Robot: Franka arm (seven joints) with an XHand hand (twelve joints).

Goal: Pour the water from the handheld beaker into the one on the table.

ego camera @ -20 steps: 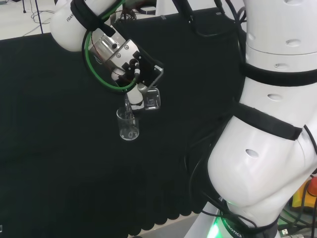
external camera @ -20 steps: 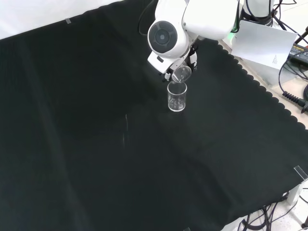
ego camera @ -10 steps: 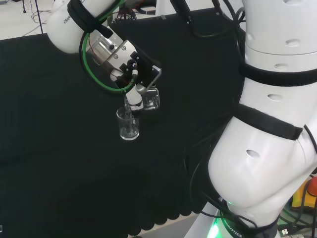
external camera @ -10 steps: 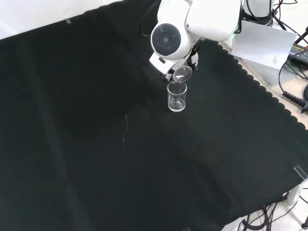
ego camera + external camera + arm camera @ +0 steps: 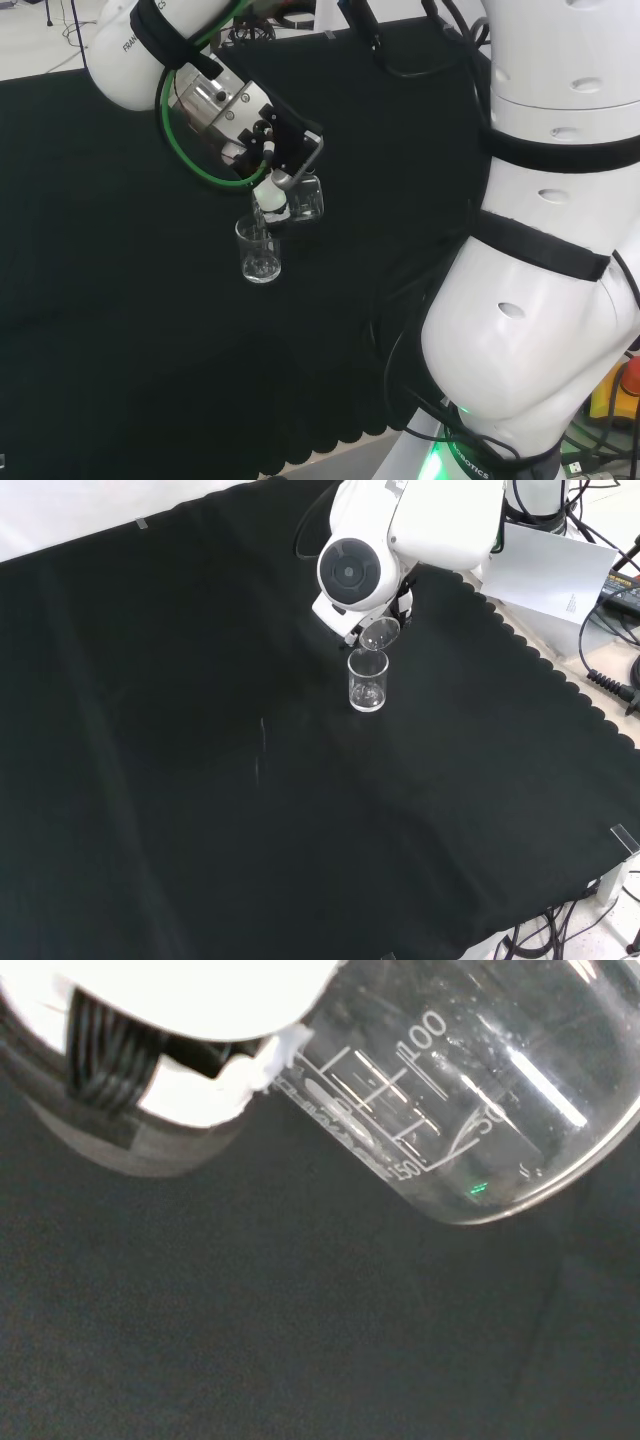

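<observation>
Black cloth (image 5: pixel 200 780) is covering your whole bench, scalloped along its edge in the front view, with a strip of pale floor showing beyond it at the top of the head view. You are looking past the arm's big white links (image 5: pixel 550 250), which are filling the right side of the head view; in the front view a white link with a round grey cap (image 5: pixel 348 572) is standing in front of the hand and hiding most of it. A white sheet of paper (image 5: pixel 545 570) is lying off the cloth at the upper right of the front view, with cables beside it. A green cable (image 5: pixel 185 165) is looping round the wrist in the head view.

Your hand (image 5: pixel 272 190) is hanging well above the cloth and is clamped on the handheld beaker (image 5: pixel 306 198), fingers curled round it; the wrist view is showing a white finger (image 5: pixel 200 1090) lying against the glass wall with its printed scale. That beaker is tilting, its mouth just over the rim of the beaker on the table (image 5: pixel 259 250). In the front view the tilted mouth is showing as a clear disc right above the standing beaker. You cannot tell whether they are touching. The standing beaker is upright near the middle of the cloth, well apart from the paper.
</observation>
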